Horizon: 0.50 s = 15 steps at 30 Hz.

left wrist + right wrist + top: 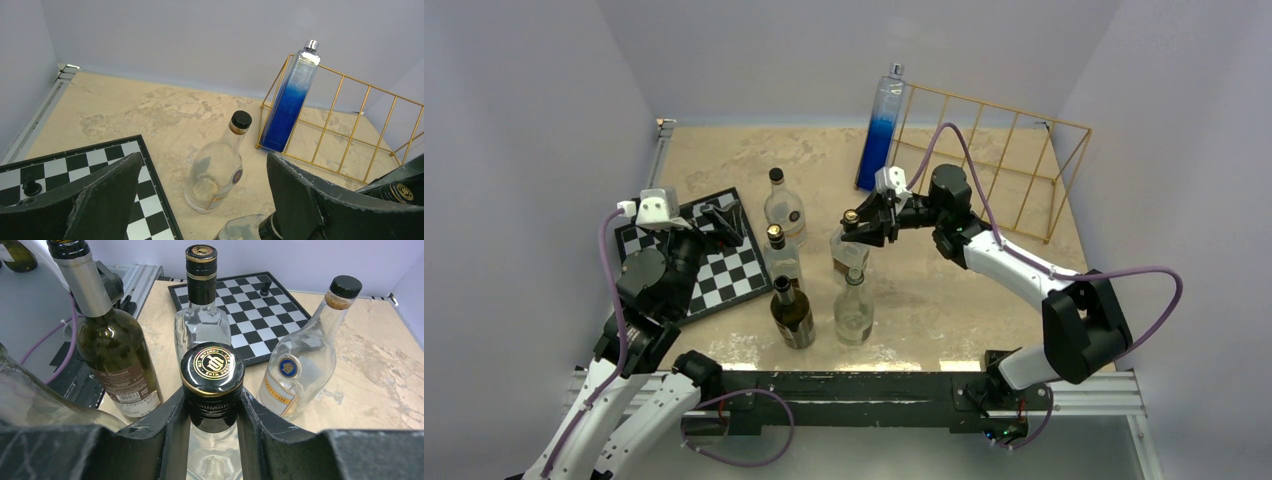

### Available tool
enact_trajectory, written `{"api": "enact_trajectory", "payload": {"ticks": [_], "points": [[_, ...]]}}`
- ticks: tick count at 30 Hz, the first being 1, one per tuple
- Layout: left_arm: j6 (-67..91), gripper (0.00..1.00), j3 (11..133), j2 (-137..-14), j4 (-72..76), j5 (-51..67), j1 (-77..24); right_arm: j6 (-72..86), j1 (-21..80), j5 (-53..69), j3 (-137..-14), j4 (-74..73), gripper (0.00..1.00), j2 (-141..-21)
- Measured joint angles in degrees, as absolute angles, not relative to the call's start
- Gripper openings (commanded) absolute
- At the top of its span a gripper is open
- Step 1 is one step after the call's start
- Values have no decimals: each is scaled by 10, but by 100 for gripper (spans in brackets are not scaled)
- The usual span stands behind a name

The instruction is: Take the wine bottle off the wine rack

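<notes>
The gold wire wine rack (1014, 165) stands at the back right and also shows in the left wrist view (350, 125). A tall bottle, blue below and clear above (881, 125), stands upright in its left end (290, 100). My right gripper (861, 228) is shut on the black-capped neck of a clear bottle (212, 371) that stands among the other bottles, left of the rack (849, 258). I cannot tell if it touches the table. My left gripper (724, 215) is open and empty above the checkerboard (204, 160).
A black-and-white checkerboard (724, 275) lies at the left with a chess piece (31, 186) on it. Mid-table stand a round clear bottle (784, 205), a clear bottle with a black-gold neck (781, 255), a dark green bottle (792, 312) and a clear bottle (853, 310).
</notes>
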<state>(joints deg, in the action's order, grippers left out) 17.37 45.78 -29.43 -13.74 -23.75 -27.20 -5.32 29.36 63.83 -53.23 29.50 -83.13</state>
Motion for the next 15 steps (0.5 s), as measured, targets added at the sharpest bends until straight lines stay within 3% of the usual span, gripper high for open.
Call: {"api": "enact_trajectory", "payload": {"ticks": [8, 15], "points": [[173, 99, 458, -294, -137, -237, -272, -57, 300, 638, -530, 296, 0, -836], [173, 99, 458, -294, -137, -237, -272, -73, 301, 638, -529, 270, 28, -840]]}}
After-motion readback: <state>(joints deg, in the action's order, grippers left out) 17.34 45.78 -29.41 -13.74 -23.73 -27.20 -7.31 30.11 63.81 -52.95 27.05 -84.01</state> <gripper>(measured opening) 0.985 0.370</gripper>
